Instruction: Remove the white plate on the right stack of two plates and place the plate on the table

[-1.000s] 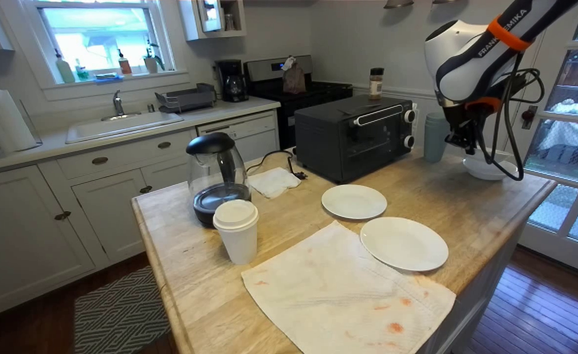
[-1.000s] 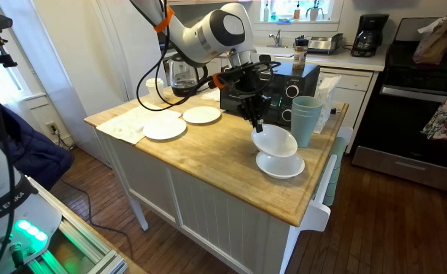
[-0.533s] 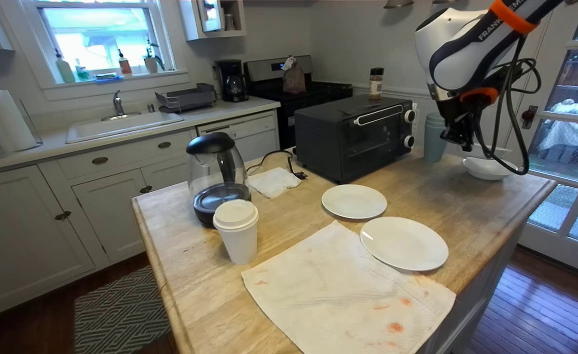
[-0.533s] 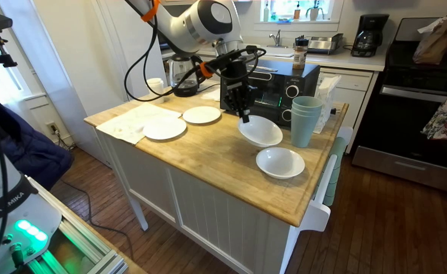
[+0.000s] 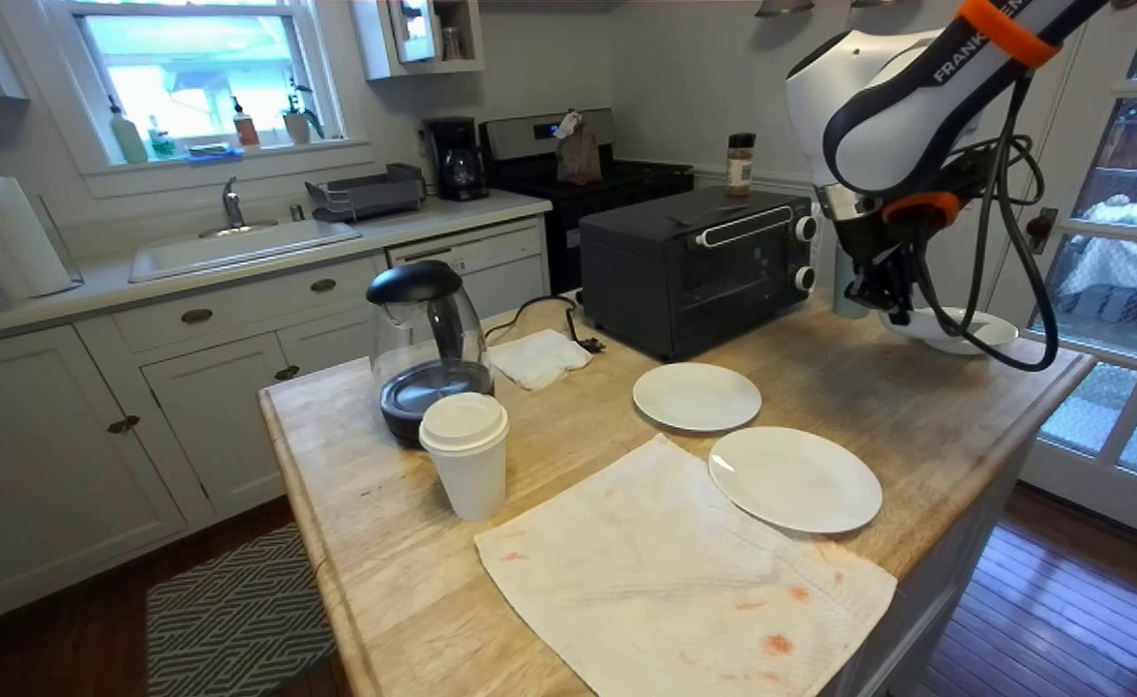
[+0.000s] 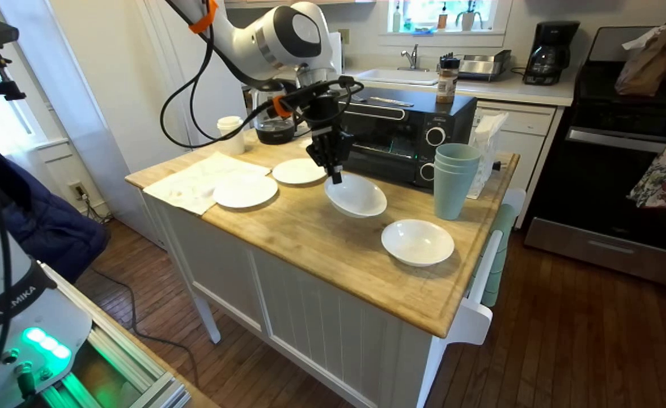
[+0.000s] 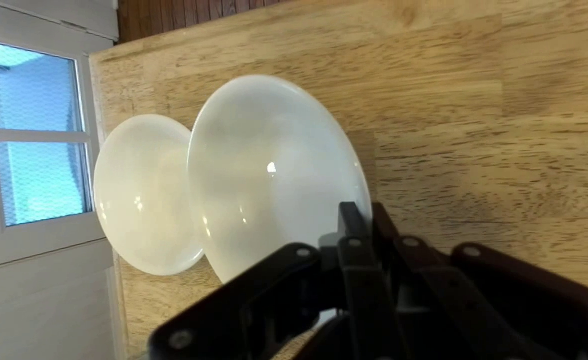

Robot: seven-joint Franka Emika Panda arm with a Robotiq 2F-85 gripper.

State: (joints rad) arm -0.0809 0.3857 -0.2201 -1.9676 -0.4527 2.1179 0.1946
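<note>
Wooden table (image 6: 298, 238) beneath a glossy, concave white plate (image 7: 273, 172), aslant, tight in the pincer (image 7: 367, 214).

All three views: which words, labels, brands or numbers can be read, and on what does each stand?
"FRANK": robot arm, running into the orange band.
"ANKA" and "MIKA": robot base, a cable crossing between.
Too small or blurred: toaster oven marks, jar label, stove display.
Wrist view: no text.
</note>
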